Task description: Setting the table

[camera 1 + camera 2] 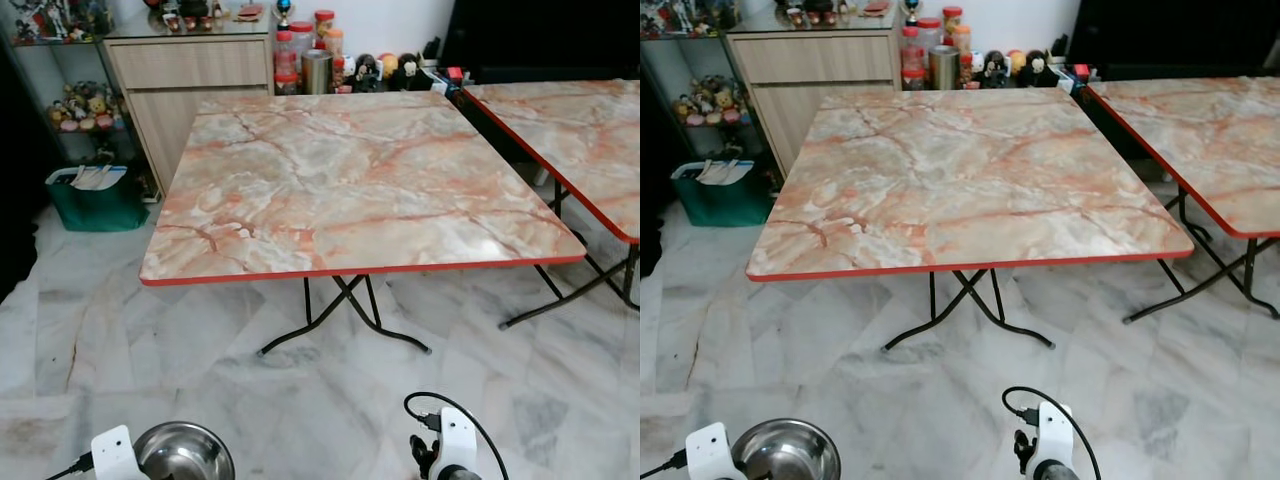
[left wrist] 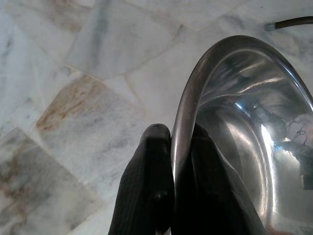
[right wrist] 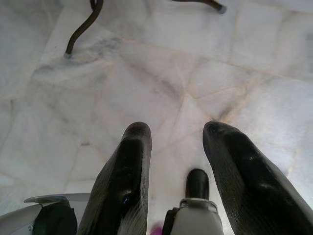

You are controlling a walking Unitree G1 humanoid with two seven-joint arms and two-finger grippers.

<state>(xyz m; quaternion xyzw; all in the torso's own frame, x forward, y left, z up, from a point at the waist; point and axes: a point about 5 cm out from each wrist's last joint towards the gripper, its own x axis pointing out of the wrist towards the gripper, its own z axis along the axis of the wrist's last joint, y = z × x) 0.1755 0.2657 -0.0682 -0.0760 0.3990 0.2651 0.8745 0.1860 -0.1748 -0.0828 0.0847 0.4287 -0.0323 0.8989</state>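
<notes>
Carry step: left gripper (image 2: pixel 171 142) jaws clamped on steel bowl (image 1: pixel 183 452) rim, right gripper (image 3: pixel 178 142) jaws apart, empty; next, reach table (image 1: pixel 350 185) ahead, set bowl down.

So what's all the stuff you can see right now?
Tables: two, orange-and-cream marble tops with red edges; one ahead, another to its right.
Bowl: one, shiny steel, held low over the floor.
Floor: grey-white marble tiles.
Cabinet: one, light wood, behind the near table.
Jars: several, red lids, beside the cabinet.
Box: one, green, on the floor at the left.
Small toy figures: several, on shelves at far left.
Left gripper: black fingers pinching the bowl's rim.
Right gripper: black fingers apart, holding nothing, above the floor.
</notes>
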